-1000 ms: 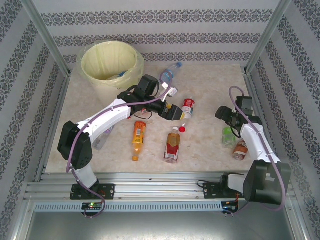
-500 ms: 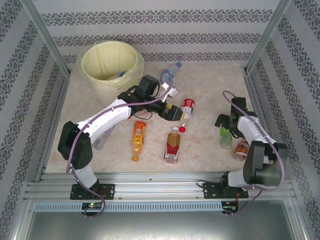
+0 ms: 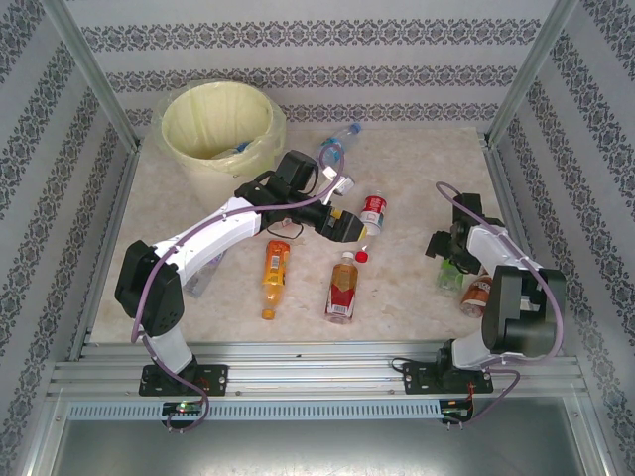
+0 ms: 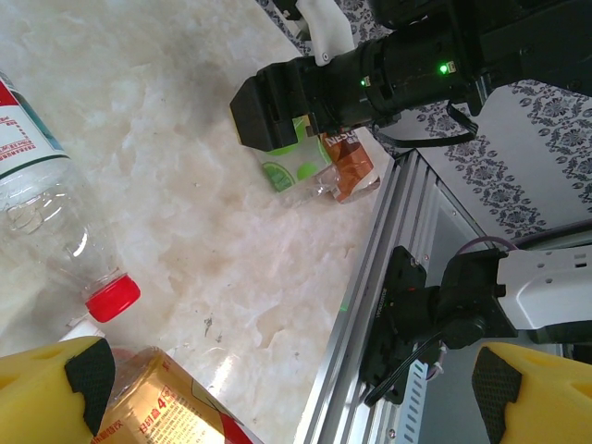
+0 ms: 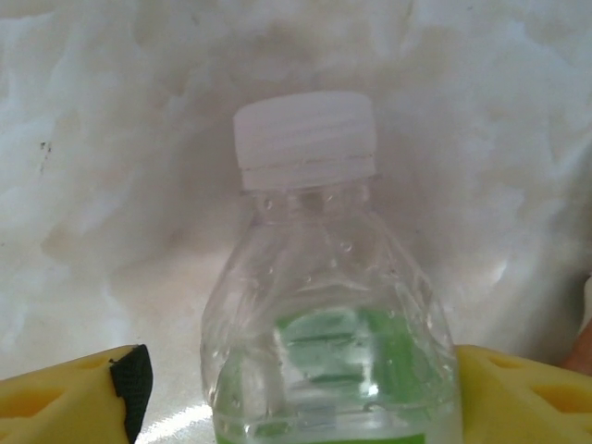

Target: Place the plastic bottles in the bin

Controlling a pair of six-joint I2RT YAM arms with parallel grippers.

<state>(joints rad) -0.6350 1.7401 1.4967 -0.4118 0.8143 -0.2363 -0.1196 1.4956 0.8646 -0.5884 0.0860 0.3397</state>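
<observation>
A clear green-label bottle (image 5: 324,314) with a white cap lies between the fingers of my right gripper (image 5: 296,393). The right finger touches it; a gap shows at the left finger, so the jaws stand open. From above, that gripper (image 3: 448,260) is down over the green bottle (image 3: 451,273), beside an amber bottle (image 3: 477,296). My left gripper (image 3: 344,224) hovers open mid-table, nothing between its fingers (image 4: 55,388). Below it lie a clear red-capped bottle (image 4: 55,213) and an amber red-label bottle (image 4: 157,412). The bin (image 3: 189,104) stands at the back left.
An orange bottle (image 3: 275,273) and a blue-label bottle (image 3: 337,149) lie on the table. Another clear bottle (image 3: 201,275) is partly under the left arm. Patterned walls and metal posts ring the table. An aluminium rail (image 3: 317,372) runs along the near edge.
My right arm has swung in and come down over the green bottle, and its jaws are still open around it. The left arm has barely moved.
</observation>
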